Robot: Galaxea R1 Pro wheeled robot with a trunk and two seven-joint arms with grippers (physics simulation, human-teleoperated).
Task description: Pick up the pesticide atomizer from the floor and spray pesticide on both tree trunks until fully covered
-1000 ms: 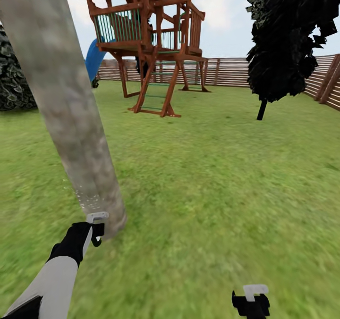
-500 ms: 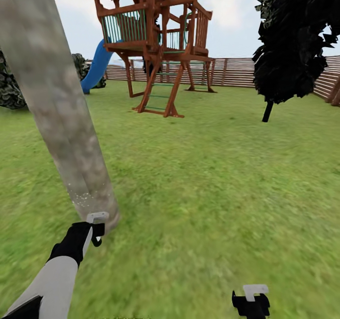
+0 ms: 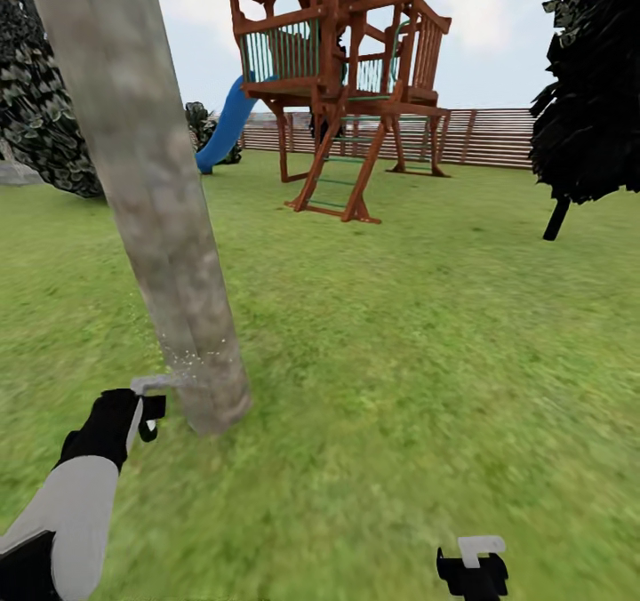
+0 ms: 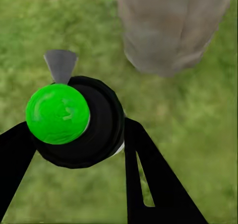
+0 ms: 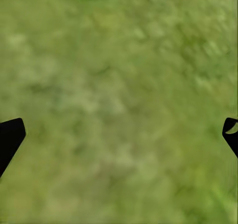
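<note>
1. The left gripper (image 4: 74, 149) is grasping the spray bottle (image 4: 79, 122), nozzle nearly touching the tree trunk (image 3: 169, 254) near its base.
2. Best sweeping upward slowly.
3. The right gripper (image 5: 119, 134) is hanging released.

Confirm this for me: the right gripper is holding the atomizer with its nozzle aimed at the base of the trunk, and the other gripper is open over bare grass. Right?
Not quite. It is the left gripper that is shut on the atomizer, as the left wrist view shows, nozzle toward the base of the trunk. The right gripper is the open one over the grass.
</note>
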